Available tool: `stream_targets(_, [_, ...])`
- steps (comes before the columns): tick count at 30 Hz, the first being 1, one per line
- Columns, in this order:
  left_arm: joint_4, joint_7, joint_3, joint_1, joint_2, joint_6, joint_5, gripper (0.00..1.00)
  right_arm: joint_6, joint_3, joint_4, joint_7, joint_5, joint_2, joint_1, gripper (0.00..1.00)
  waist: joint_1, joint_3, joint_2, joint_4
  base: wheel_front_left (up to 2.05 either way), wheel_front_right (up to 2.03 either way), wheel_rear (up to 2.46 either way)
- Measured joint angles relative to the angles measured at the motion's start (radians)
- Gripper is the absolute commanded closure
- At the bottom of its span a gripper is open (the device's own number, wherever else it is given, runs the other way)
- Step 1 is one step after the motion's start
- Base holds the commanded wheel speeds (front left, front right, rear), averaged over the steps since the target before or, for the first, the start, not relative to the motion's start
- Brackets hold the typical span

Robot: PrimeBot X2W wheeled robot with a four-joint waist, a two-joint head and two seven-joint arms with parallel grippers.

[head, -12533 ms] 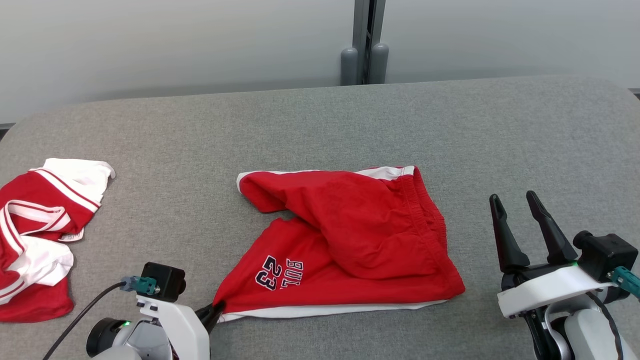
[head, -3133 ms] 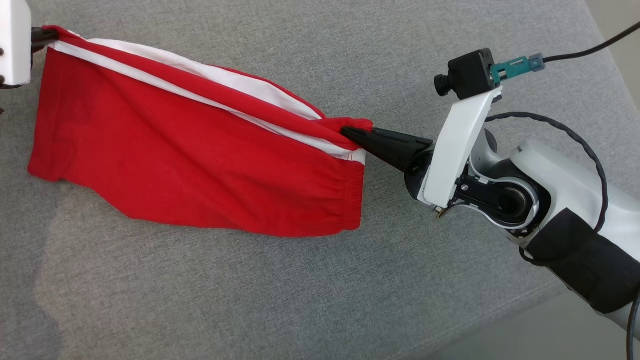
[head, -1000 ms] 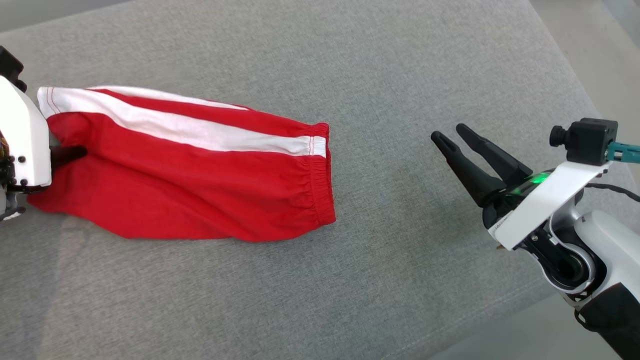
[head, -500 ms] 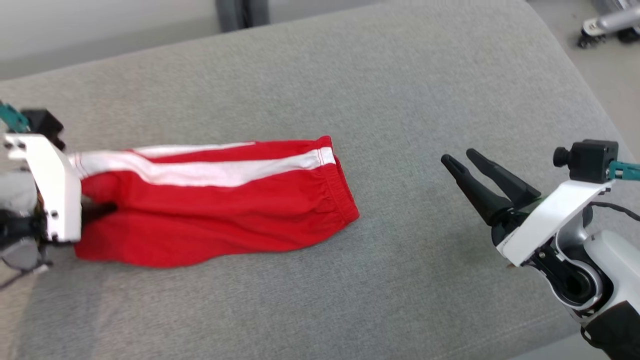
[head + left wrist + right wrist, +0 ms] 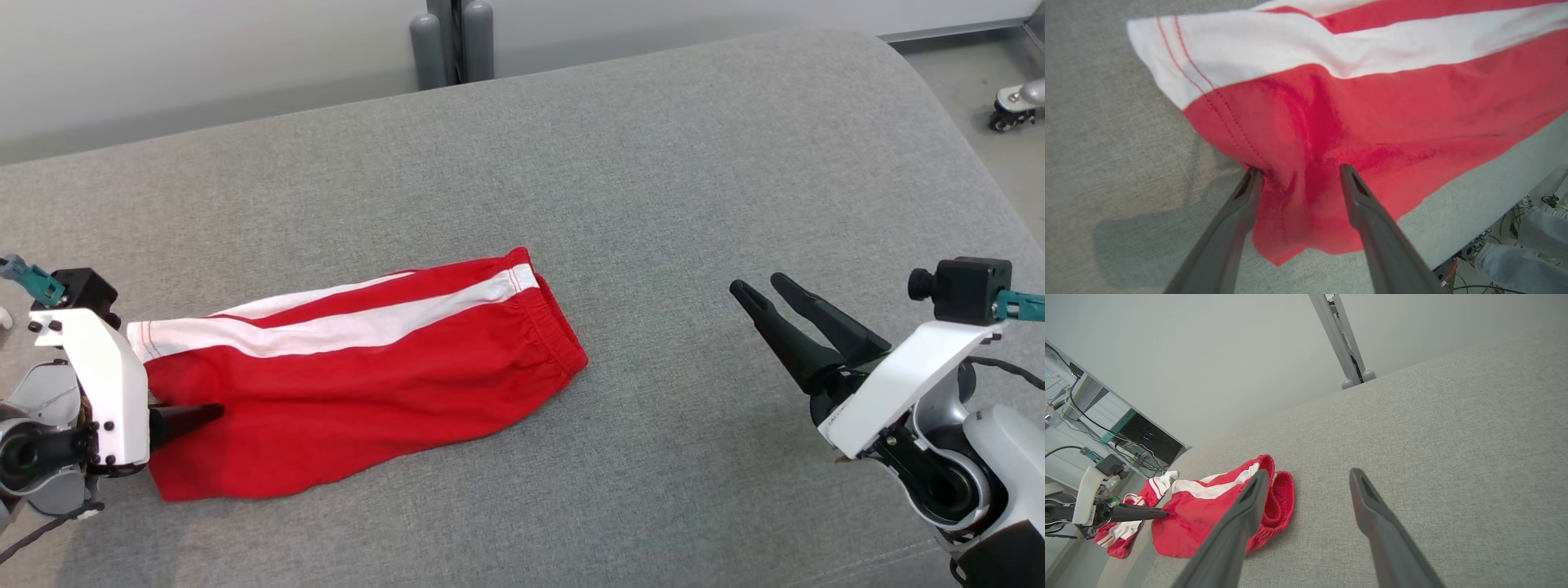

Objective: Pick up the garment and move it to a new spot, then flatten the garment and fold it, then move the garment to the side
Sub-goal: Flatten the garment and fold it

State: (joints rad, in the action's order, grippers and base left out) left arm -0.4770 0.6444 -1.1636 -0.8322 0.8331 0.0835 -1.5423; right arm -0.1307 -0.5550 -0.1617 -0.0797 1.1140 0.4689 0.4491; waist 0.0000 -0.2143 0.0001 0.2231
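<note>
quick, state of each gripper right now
left gripper: open, edge of the shorts lies between its fingers, not pinched
right gripper: open, empty, clear of the shorts

The head camera looks down from the near side over the grey table (image 5: 653,204) towards the wall (image 5: 204,65). The left wrist camera hangs close above the red shorts (image 5: 367,384), at the left. The right wrist camera, low at the right, faces left across the table. All three views share the red shorts.
</note>
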Motion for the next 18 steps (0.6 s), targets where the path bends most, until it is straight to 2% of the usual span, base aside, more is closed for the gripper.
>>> stream_targets(4, [-0.001,-0.066,0.01,0.007,0.003,0.005,0.019,0.0,0.0,0.028,0.005,-0.003,-0.022,-0.015,-0.025,0.0,0.0,0.015,0.0,-0.011,0.0,0.0,0.0])
stream_targets(8, [0.019,-0.222,0.037,0.005,0.023,0.005,0.093,0.0,0.0,0.053,0.013,0.011,-0.058,-0.029,-0.048,0.0,0.0,0.037,0.0,-0.024,0.0,0.0,0.0])
stream_targets(11, [0.043,-0.371,0.069,0.012,0.023,-0.03,0.132,0.0,0.0,0.077,0.015,0.041,-0.103,-0.039,-0.056,0.0,0.0,0.053,0.0,-0.037,0.0,0.0,0.0])
stream_targets(12, [0.043,-0.371,0.069,0.012,0.023,-0.03,0.132,0.0,0.0,0.077,0.015,0.041,-0.103,-0.039,-0.056,0.0,0.0,0.053,0.0,-0.037,0.0,0.0,0.0])
stream_targets(13, [0.062,-0.472,0.092,0.035,0.021,-0.06,0.15,0.0,0.0,0.091,0.017,0.074,-0.146,-0.052,-0.058,0.0,0.0,0.062,0.0,-0.045,0.0,0.0,0.0])
stream_targets(14, [0.071,-0.522,0.102,0.051,0.02,-0.078,0.164,0.0,0.0,0.098,0.017,0.091,-0.168,-0.058,-0.061,0.0,0.0,0.065,0.0,-0.048,0.0,0.0,0.0])
stream_targets(15, [0.071,-0.522,0.102,0.051,0.02,-0.078,0.164,0.0,0.0,0.098,0.017,0.091,-0.168,-0.058,-0.061,0.0,0.0,0.065,0.0,-0.048,0.0,0.0,0.0])
stream_targets(18, [0.107,-0.671,0.127,0.096,0.013,-0.135,0.194,0.0,0.0,0.122,0.009,0.148,-0.226,-0.084,-0.072,0.0,0.0,0.077,0.0,-0.059,0.0,0.0,0.0])
